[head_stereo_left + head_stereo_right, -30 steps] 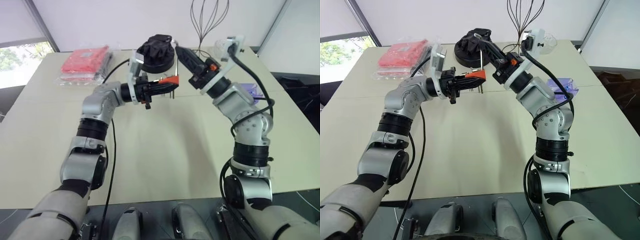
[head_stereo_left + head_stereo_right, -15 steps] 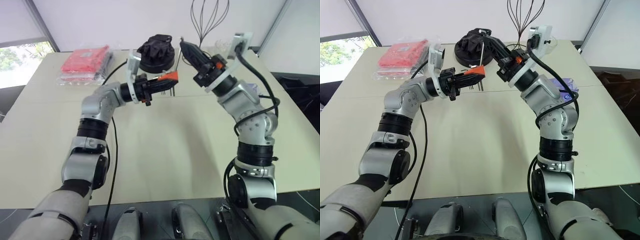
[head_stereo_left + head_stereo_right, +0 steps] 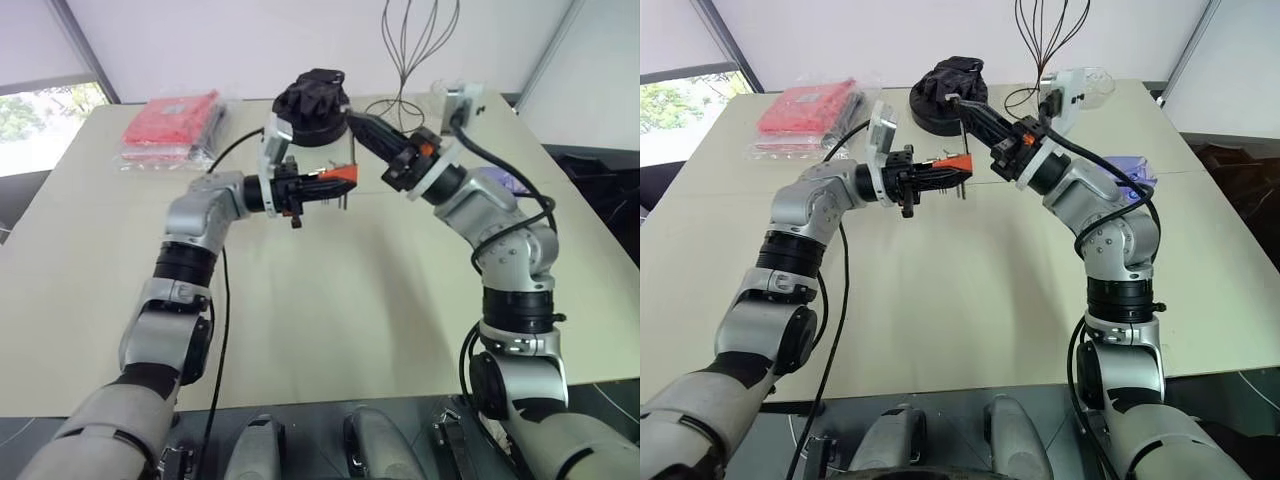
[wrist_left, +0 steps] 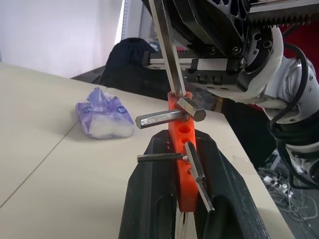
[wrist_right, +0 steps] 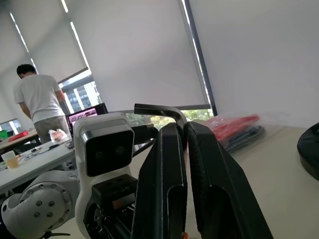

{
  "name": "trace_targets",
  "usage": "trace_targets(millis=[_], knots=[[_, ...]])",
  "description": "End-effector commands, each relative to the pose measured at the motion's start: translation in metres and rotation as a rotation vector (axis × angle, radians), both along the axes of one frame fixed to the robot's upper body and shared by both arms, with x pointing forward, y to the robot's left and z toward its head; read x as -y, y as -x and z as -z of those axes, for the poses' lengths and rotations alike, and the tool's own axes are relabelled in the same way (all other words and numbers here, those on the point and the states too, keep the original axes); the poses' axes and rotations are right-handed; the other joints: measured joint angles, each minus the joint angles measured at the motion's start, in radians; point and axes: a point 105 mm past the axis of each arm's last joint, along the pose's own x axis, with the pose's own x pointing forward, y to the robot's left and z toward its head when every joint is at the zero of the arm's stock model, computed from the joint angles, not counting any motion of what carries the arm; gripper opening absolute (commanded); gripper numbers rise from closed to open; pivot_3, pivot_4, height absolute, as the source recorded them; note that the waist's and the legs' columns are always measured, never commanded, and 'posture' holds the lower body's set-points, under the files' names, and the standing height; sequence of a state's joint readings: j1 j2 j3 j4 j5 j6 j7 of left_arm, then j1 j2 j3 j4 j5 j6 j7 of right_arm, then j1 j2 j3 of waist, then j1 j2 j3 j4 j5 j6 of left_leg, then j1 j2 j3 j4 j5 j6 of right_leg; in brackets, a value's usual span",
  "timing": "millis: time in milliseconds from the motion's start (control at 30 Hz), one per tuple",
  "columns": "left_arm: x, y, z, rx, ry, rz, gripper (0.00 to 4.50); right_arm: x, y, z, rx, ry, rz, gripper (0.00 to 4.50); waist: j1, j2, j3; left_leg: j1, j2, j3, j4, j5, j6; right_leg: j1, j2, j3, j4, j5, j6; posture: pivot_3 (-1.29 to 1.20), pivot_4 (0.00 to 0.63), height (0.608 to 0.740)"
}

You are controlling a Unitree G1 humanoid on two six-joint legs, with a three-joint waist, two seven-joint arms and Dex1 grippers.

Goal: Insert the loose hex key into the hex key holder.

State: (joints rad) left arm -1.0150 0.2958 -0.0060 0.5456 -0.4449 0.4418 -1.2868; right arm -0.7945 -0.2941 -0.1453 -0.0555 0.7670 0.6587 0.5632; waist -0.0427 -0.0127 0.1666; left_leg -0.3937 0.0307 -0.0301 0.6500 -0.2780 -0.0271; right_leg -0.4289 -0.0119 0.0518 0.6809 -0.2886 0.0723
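Operator: State the position of the small orange-red plastic hex key holder point(image 4: 182, 164).

Technician: It is clamped between the two black fingers of the left hand point(image 3: 322, 184), above the beige worktop point(image 3: 330, 300), just above centre in the head view. Several grey keys protrude sideways from the block. In the left wrist view the block stands upright between the finger pads.

Operator: And the thin dark grey L-shaped loose hex key point(image 4: 168, 55)?

Technician: It is gripped in the right hand point(image 5: 185, 132), whose fingers are pressed together on it. The bent short leg projects past the fingertips in the right wrist view. In the left wrist view the long leg runs down from the right hand, and its lower end meets the top of the orange-red block. Whether it has entered a hole cannot be determined.

Operator: Relative layout of the hands?

Technician: The right hand sits immediately to the upper right of the left hand; the two nearly touch at the block.
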Motion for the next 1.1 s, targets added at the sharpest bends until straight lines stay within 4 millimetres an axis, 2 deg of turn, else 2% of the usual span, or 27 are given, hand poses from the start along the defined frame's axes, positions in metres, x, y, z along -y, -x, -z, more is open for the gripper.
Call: trace_targets(millis=[33, 333, 867, 967, 1100], knots=[[-0.002, 0.005, -0.031, 0.132, 0.048, 0.003, 0.00, -0.004, 0.002, 0.003, -0.012, 0.011, -0.019, 0.07, 0.000, 0.000, 0.000, 0.000, 0.000, 0.000, 0.000, 0.000, 0.000, 0.000, 0.000, 0.000, 0.000, 0.000, 0.000, 0.00, 0.150, 0.740], [-0.007, 0.004, -0.026, 0.110, 0.016, 0.011, 0.00, 0.002, 0.003, 0.000, -0.002, -0.019, -0.001, 0.07, -0.001, 0.000, 0.000, 0.000, 0.000, 0.000, 0.000, 0.000, 0.000, 0.000, 0.000, 0.000, 0.000, 0.000, 0.000, 0.00, 0.150, 0.740], [-0.011, 0.002, -0.026, 0.136, -0.046, 0.038, 0.00, 0.000, 0.004, 0.012, -0.025, 0.000, -0.003, 0.07, -0.001, 0.000, 0.000, 0.000, 0.000, 0.000, 0.000, 0.000, 0.000, 0.000, 0.000, 0.000, 0.000, 0.000, 0.000, 0.00, 0.150, 0.740], [-0.011, 0.001, -0.023, 0.147, -0.066, 0.034, 0.00, -0.001, 0.004, 0.013, -0.029, 0.003, -0.008, 1.10, 0.000, 0.000, 0.000, 0.000, 0.000, 0.000, 0.000, 0.000, 0.000, 0.000, 0.000, 0.000, 0.000, 0.000, 0.000, 0.00, 0.150, 0.740], [-0.011, 0.002, -0.018, 0.154, -0.079, 0.039, 0.00, -0.003, 0.005, 0.014, -0.030, 0.007, -0.010, 3.23, -0.001, 0.000, 0.000, 0.000, 0.000, 0.000, 0.000, 0.000, 0.000, 0.000, 0.000, 0.000, 0.000, 0.000, 0.000, 0.00, 0.150, 0.740]])
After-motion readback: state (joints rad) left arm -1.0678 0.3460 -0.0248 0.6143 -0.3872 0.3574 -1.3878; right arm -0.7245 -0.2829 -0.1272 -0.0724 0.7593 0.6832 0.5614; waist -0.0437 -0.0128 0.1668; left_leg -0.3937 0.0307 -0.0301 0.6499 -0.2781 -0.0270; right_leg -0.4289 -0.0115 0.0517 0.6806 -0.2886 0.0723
